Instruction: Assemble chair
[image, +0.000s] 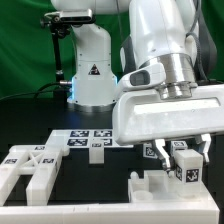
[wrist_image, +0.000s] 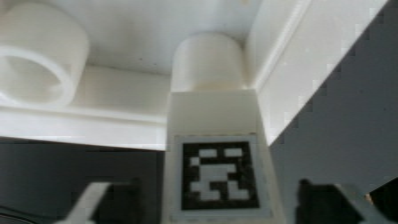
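My gripper is open and straddles a white tagged chair bar. A dark gap shows between the bar and each finger. The bar ends in a rounded peg that runs into a larger white chair piece, beside a thick round stub. In the exterior view the gripper hangs low at the exterior view's right, over the tagged bar, which stands on a white notched chair assembly. How the bar joins that assembly is visible below the fingers.
A crossed white chair frame piece lies at the exterior view's left. A small white block stands near the middle, in front of the marker board. The robot's base rises behind, against a green backdrop.
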